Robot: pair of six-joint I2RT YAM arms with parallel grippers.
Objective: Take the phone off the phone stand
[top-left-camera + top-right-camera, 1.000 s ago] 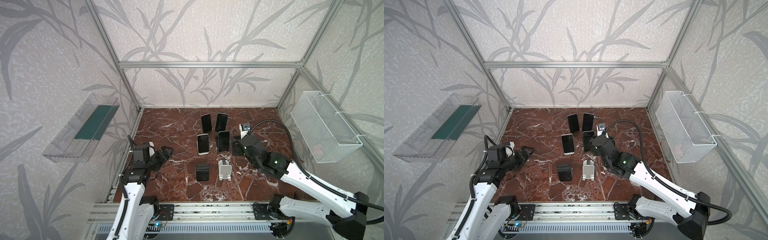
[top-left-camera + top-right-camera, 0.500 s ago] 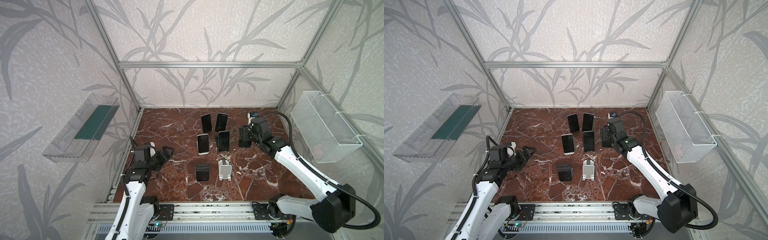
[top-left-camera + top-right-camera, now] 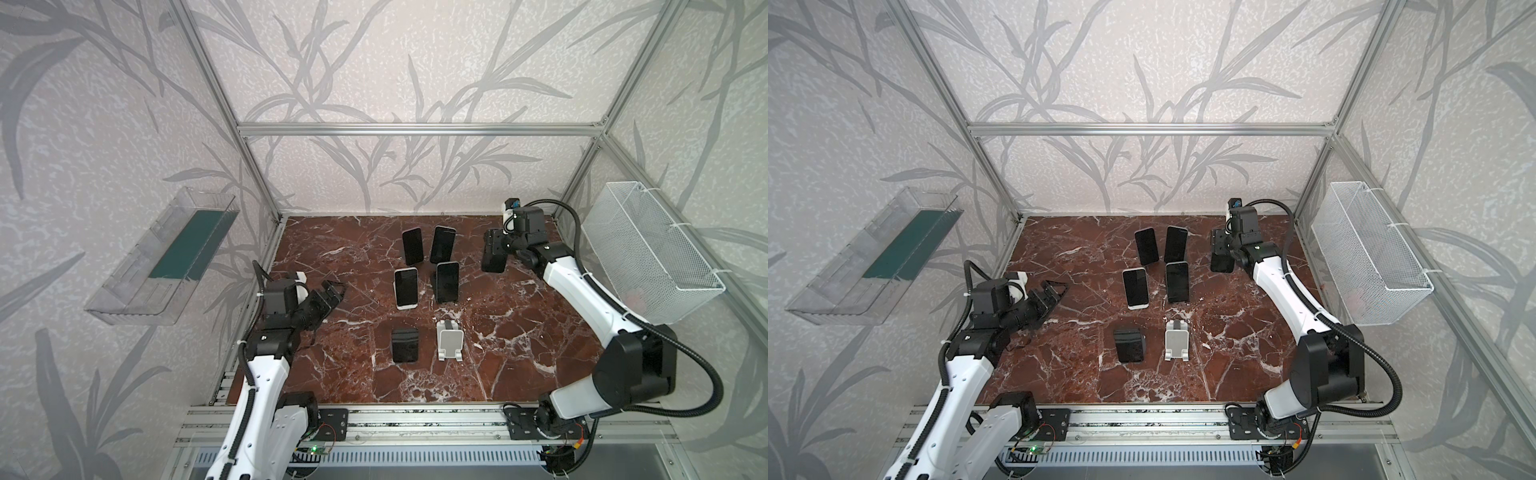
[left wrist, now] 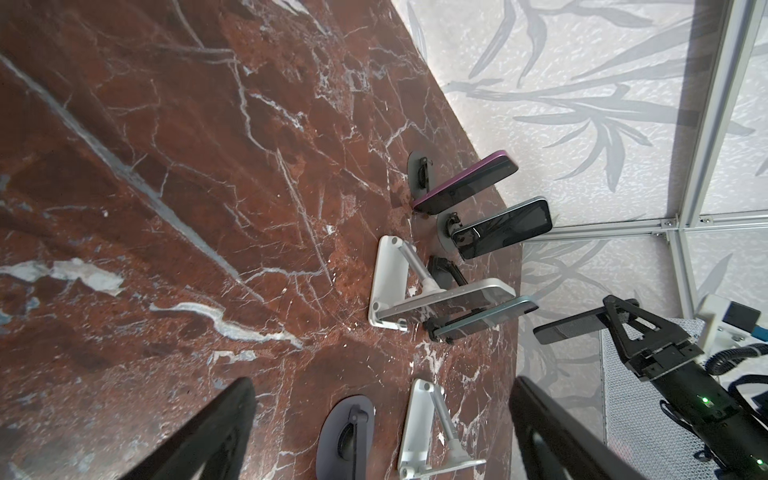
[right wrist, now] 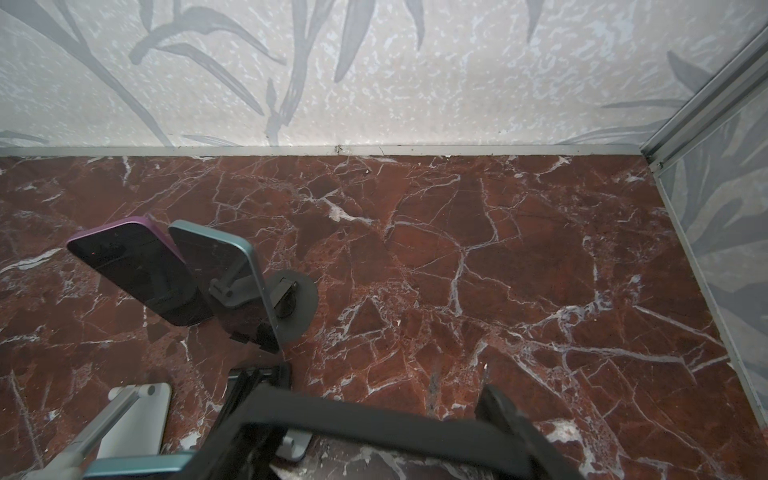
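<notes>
While the dark phone [image 3: 493, 262] hangs clear of every stand, pinched in the jaws of the right gripper [image 3: 498, 244] above the upper right of the marble table [image 3: 519, 332] in both top views, the step in hand reads as carry-off and set-down, not extraction

- Handling, judged: the grip seems to sit on the upper part of the phone, so the body below may swing. Travel slowly, keep the pinch firm and let go only when the phone is over its landing place. Steer away from the four other phones [image 3: 406, 286] propped on stands in mid-frame
- Left gripper [image 3: 331, 291]: jaws spread wide and holding nothing, at the left edge of the table, well apart from the phones
- Stands without phones: black stand [image 3: 405, 345] and white stand [image 3: 449, 341], side by side at lower middle. Which of them held the dark phone cannot be told

Containers
- Wire basket [image 3: 665, 232], on the right wall, near the right gripper: a faint pale patch shows through the mesh at its lower end, too blurred to name; nothing else made out
- Clear bin [image 3: 124, 291], on the left wall: a flat green liner [image 3: 187, 245] along its floor — no other contents visible
</notes>
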